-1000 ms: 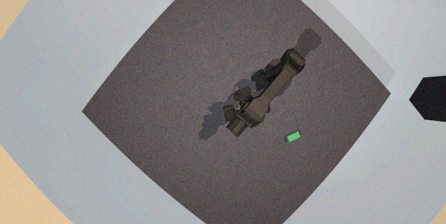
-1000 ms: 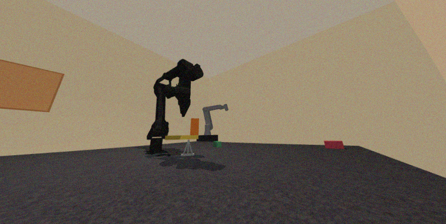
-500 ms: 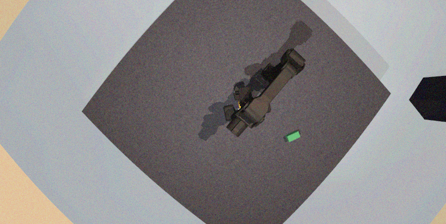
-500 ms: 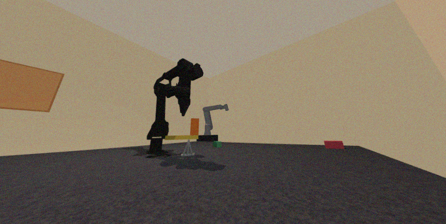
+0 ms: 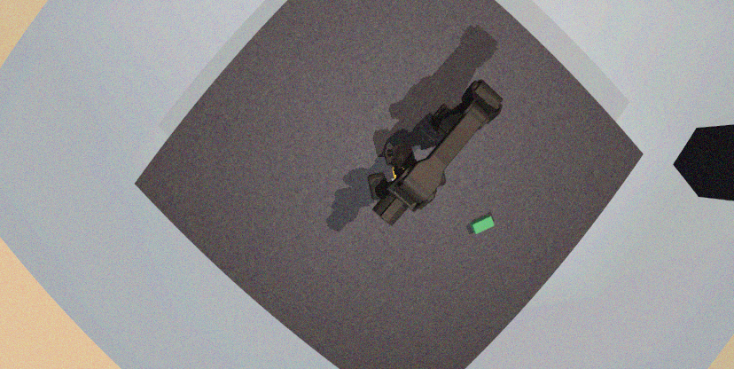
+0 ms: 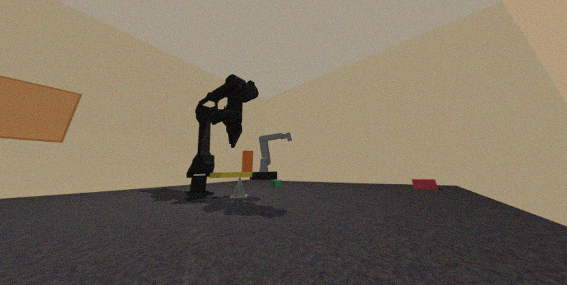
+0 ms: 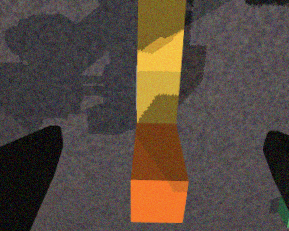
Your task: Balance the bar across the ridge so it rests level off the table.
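Observation:
The yellow bar (image 6: pixel 228 175) (image 7: pixel 159 59) lies across the top of the pale ridge (image 6: pixel 239 196), looks level and stands clear of the table (image 6: pixel 277 243). An orange block (image 6: pixel 247 160) (image 7: pixel 157 201) stands upright at the bar's right end in the exterior view. Only a sliver of the bar (image 5: pixel 394 172) shows beside the arm in the top view. My gripper (image 6: pixel 233 146) (image 7: pixel 164 138) is open and empty, above the bar, and touches neither bar nor block. The arm hides the gripper, the ridge and the orange block in the top view.
A green block (image 5: pixel 482 224) (image 6: pixel 276 183) (image 7: pixel 284 211) lies on the table to one side of the bar. A red block (image 6: pixel 424 183) is far right in the exterior view. A grey arm (image 6: pixel 265 152) on a black base stands in the background. The table's edges show.

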You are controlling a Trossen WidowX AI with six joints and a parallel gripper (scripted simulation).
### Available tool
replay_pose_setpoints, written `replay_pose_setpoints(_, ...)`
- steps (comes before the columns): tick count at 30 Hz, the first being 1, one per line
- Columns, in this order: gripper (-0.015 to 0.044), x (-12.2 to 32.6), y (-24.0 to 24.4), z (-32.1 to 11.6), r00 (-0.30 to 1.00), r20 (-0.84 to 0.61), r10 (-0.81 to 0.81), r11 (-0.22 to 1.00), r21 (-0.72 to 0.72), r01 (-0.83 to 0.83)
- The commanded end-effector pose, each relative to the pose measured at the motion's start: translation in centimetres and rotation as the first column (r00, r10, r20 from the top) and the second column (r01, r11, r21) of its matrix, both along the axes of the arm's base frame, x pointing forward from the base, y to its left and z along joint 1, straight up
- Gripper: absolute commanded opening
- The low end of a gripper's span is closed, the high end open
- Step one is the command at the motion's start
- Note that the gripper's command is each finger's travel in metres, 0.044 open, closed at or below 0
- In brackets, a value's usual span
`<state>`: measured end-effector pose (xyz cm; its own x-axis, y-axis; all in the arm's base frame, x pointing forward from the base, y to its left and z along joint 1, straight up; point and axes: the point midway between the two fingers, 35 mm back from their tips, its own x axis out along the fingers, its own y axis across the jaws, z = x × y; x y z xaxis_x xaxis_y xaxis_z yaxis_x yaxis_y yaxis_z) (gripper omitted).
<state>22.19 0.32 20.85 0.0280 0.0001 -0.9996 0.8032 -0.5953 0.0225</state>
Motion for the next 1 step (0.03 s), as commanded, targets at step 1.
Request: replay_pose_setpoints(1, 0.0440, -0.06, -0.01, -0.01, 1.000, -0.004, 0.000, 1.000, -0.001, 0.000)
